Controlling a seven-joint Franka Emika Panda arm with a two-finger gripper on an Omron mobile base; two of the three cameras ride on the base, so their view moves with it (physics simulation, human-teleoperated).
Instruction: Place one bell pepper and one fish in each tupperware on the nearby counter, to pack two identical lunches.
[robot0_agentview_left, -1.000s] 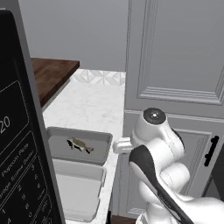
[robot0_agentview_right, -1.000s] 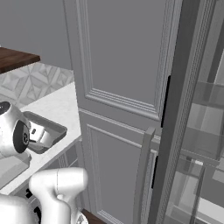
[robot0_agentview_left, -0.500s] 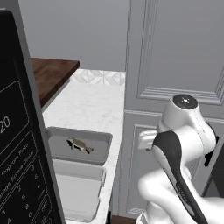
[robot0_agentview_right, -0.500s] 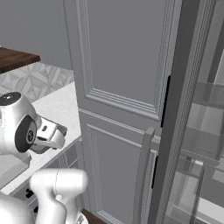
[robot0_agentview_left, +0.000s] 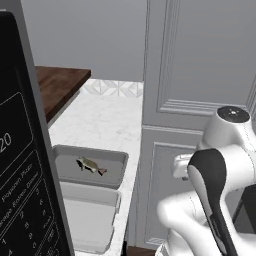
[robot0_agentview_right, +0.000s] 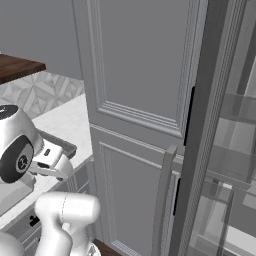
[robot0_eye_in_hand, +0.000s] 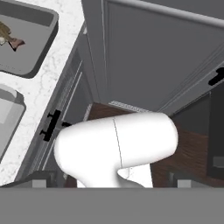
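From the left side, two grey tubs sit end to end on the white marble worktop (robot0_agentview_left: 107, 117). The far tub (robot0_agentview_left: 92, 152) holds one small tan fish (robot0_agentview_left: 90, 164) lying near its middle; the near tub (robot0_agentview_left: 92, 212) looks bare inside as far as I can see. A dark wooden shelf (robot0_agentview_left: 60, 85) runs behind, and a black microwave panel (robot0_agentview_left: 22, 170) stands close on the left. The white arm (robot0_agentview_left: 220, 155) is folded up in front of the tall grey cabinet door (robot0_agentview_left: 200, 75).

From the right side, the arm's round joint (robot0_agentview_right: 15, 145) hangs beside the worktop edge, with the tub rim (robot0_agentview_right: 60, 144) just behind it and the open fridge (robot0_agentview_right: 235, 165) to the right.

Looking along the hand, the fish (robot0_eye_in_hand: 8, 37) lies in the upper-left tub (robot0_eye_in_hand: 41, 48); a black drawer handle (robot0_eye_in_hand: 51, 124) shows below the worktop edge. The claw stands wide apart, holding nothing.
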